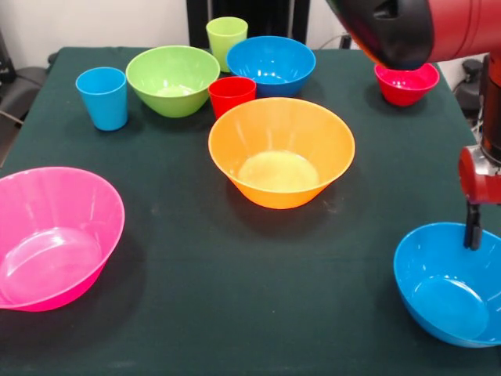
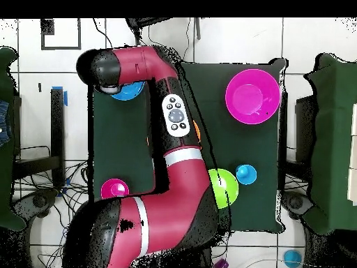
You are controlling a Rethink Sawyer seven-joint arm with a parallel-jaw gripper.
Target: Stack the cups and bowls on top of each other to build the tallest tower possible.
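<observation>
My gripper (image 1: 472, 227) hangs at the right edge of the front view, its dark tip at the far rim of a blue bowl (image 1: 450, 283); the overhead view shows this bowl (image 2: 129, 89) half under the arm. A large orange bowl (image 1: 280, 153) sits mid-table and a large pink bowl (image 1: 55, 239) at the front left. Along the back stand a light blue cup (image 1: 102, 97), a lime green bowl (image 1: 172, 78), a red cup (image 1: 232, 95), a lime green cup (image 1: 226, 39), a second blue bowl (image 1: 271, 64) and a small red bowl (image 1: 406, 84). Each stands alone, none nested.
The dark green cloth (image 1: 196, 298) covers the table. The red arm (image 2: 174, 174) crosses the overhead view and hides most of the orange bowl and the back row. The pink bowl (image 2: 252, 95) lies in the open there.
</observation>
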